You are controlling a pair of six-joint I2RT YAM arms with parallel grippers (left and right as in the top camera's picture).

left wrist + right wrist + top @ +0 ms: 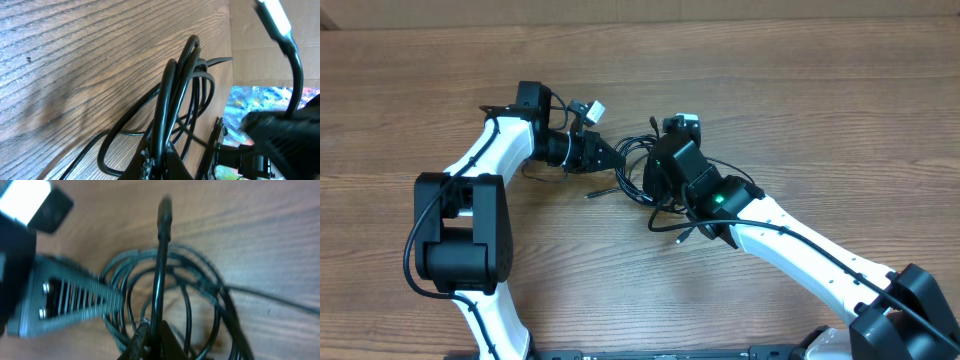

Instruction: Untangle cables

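Wood-grain bench (770,80), both arms reaching in toward the middle. White left arm (485,160) with black joints comes from bottom-left and bends right. Its left tool (610,157) points right, tip at the left edge of the cables (638,150).

Left wrist view: the left tool (157,162) is closed narrow, pinching several strands of the cables (175,85). Strands run up from the pinch and fan into loops lying on the bench (75,60).

Overhead, the cables sit mid-bench as one loose black coil between the two tools. One tail end (591,195) lies on the wood just below-left of the coil. Another tail with a silvery tip (680,238) lies below the coil, beside the right arm.

On the coil's right side is the right tool (658,178); its tips are hard to make out from overhead under the wrist body.

Right wrist view: the right tool (150,340) is closed narrow on a single cord of the cables (200,275). That cord stands straight up from the pinch to a plug end (164,207), blurred. Same view: a ribbed grey finger (75,302) of the left tool comes in from the left, tip against the coil's loops.

White right arm (820,260) runs off to bottom-right, green light (719,198) lit at its wrist.
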